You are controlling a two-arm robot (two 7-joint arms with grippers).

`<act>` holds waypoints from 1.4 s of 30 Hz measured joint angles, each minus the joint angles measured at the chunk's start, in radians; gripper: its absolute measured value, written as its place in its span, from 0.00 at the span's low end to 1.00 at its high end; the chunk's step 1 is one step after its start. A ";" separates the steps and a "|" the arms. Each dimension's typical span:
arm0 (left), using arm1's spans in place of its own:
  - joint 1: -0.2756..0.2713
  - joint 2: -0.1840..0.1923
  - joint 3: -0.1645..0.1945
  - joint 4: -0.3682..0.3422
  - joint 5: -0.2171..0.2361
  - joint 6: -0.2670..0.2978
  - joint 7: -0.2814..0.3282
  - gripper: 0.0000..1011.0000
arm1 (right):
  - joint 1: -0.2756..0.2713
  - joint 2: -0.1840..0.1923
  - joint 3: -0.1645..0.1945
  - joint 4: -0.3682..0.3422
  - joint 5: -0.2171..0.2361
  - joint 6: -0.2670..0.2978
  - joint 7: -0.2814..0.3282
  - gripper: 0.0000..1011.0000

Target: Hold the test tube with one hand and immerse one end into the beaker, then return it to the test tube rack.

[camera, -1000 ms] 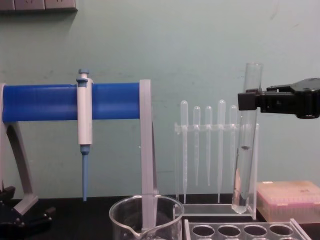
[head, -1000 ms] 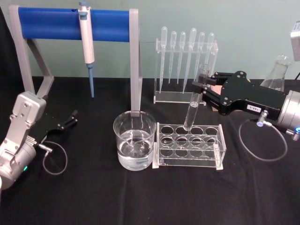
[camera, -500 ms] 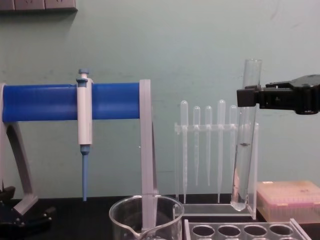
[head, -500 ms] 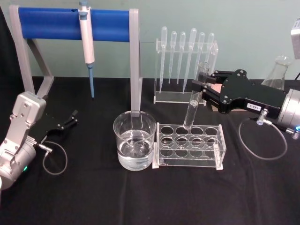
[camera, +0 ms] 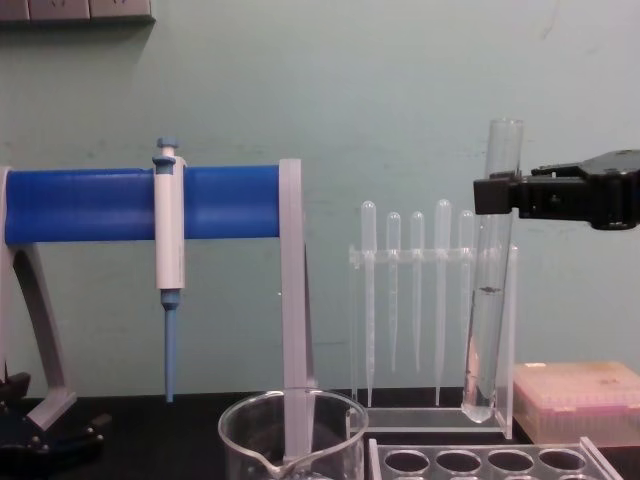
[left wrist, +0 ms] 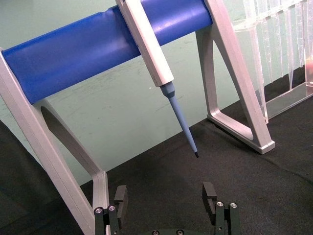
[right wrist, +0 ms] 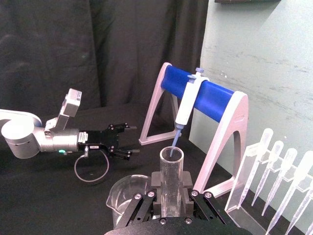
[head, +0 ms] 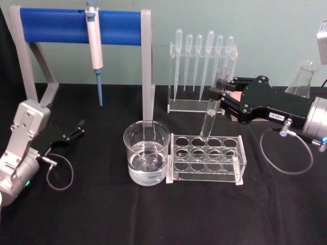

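Note:
My right gripper [head: 219,95] is shut on the test tube [head: 208,121], a clear glass tube gripped just below its rim. The tube hangs nearly upright, its round bottom just above the back row of the clear rack [head: 207,158]. In the chest view the test tube [camera: 486,320] hangs from the right gripper [camera: 497,196], bottom clear of the rack [camera: 480,462]. The beaker [head: 146,153] with some water stands left of the rack. In the right wrist view the test tube [right wrist: 171,166] rises between the jaws, beaker [right wrist: 124,196] beyond. My left gripper [head: 76,130] rests open at far left.
A blue-barred stand [head: 82,25] holds a white-and-blue pipettor [head: 94,46] behind the beaker. A clear stand of plastic pipettes [head: 203,71] sits behind the rack. A glass flask [head: 305,79] and a pink box [camera: 580,400] are at the back right.
The right gripper has hardly moved the test tube. The left arm has not moved.

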 joint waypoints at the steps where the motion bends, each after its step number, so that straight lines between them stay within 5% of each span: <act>1: 0.000 0.000 0.000 0.000 0.000 0.000 0.000 0.99 | 0.000 0.000 0.000 0.000 0.000 0.000 0.000 0.24; 42: 0.000 0.000 0.000 0.000 0.000 0.000 0.000 0.99 | 0.000 0.000 0.000 0.000 -0.001 0.000 0.000 0.24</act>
